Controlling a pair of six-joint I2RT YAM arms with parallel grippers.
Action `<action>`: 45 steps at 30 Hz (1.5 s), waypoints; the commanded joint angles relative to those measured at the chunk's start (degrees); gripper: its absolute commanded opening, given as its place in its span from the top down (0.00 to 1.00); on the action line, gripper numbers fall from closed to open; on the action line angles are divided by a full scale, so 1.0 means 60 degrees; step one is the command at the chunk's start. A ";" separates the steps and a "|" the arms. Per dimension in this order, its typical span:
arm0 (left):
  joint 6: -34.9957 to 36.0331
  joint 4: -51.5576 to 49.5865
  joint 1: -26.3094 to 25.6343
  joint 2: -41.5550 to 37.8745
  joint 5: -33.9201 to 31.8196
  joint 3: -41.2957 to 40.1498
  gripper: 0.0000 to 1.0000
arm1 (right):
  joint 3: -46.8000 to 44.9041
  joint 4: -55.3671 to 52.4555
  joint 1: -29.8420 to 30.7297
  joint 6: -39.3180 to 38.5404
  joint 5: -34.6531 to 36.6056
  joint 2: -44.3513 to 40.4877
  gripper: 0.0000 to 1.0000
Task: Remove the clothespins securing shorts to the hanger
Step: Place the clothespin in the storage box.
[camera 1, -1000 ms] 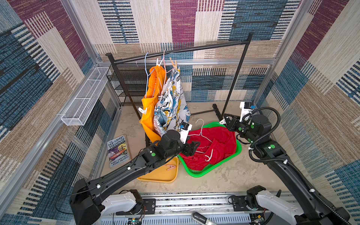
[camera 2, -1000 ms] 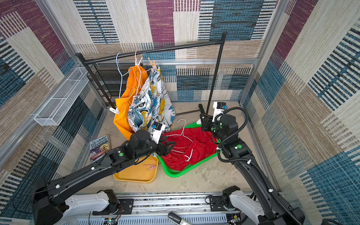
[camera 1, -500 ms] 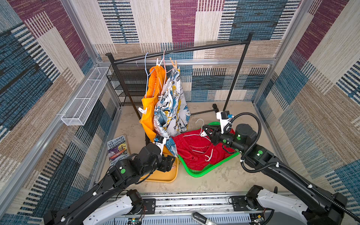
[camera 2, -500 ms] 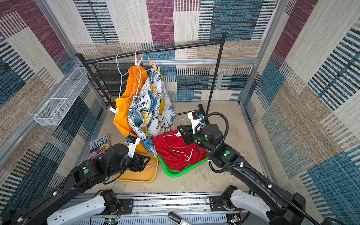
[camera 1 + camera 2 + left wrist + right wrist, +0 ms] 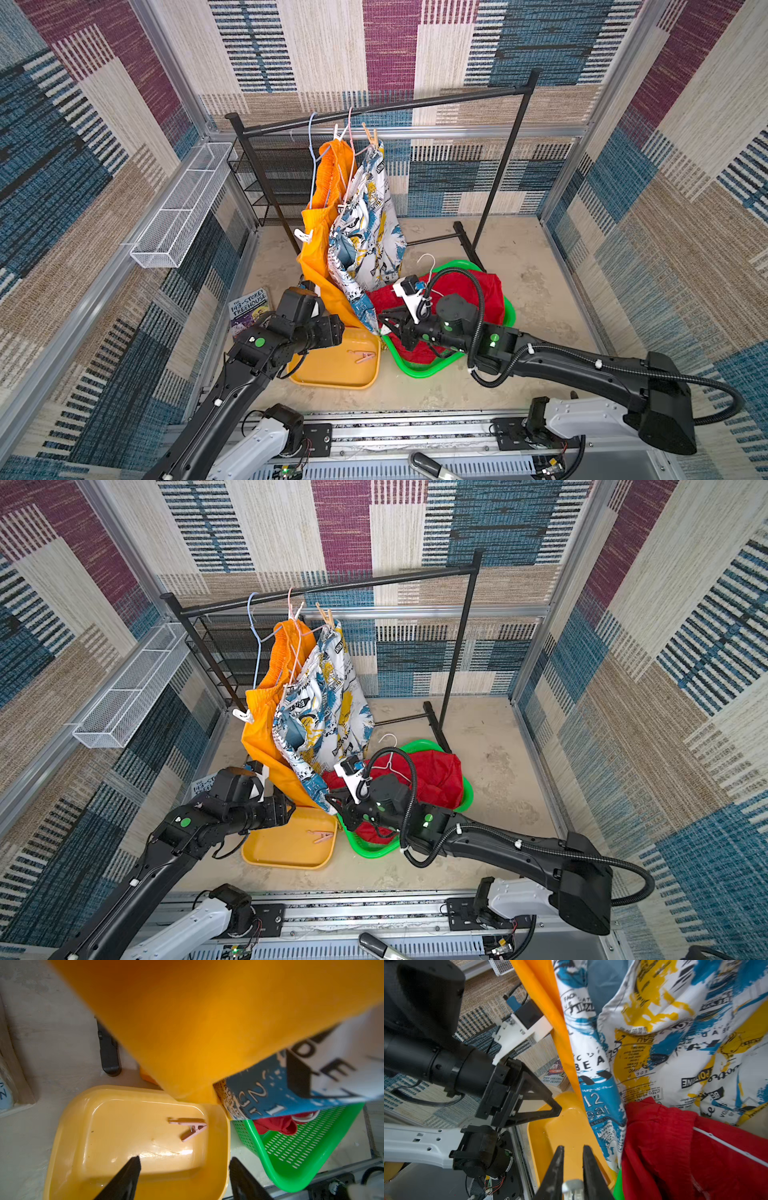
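Right gripper (image 5: 573, 1148) pinched nearly closed on what looks like a white clothespin (image 5: 572, 1187) near the yellow tray (image 5: 116, 1126), likely to drop it by the pink clothespin (image 5: 188, 1127) there; left gripper (image 5: 185, 1160) open, empty above it; a third clothespin (image 5: 302, 236) clips orange shorts (image 5: 322, 257) to hanger (image 5: 311, 166).

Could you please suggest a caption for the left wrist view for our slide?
Open left gripper above a yellow tray holding one pink clothespin, beside hanging orange shorts.

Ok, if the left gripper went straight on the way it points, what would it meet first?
Probably the hem of the orange shorts, hanging just ahead of the left gripper above the yellow tray; depth is unclear, it might pass underneath.
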 commanded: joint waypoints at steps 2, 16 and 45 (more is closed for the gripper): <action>0.0698 0.0676 0.1267 0.0083 0.1540 -0.0207 0.28 | 0.0450 0.0697 0.0461 -0.0313 0.0312 0.0927 0.81; 0.0457 0.1648 0.3265 0.0065 0.3269 -0.1007 0.29 | 0.2412 0.0857 0.1460 -0.1099 0.0795 0.4694 0.81; 0.0431 0.2198 0.4669 -0.0101 0.3878 -0.1411 0.28 | 0.3262 0.1803 0.1613 -0.1400 0.0960 0.6552 0.53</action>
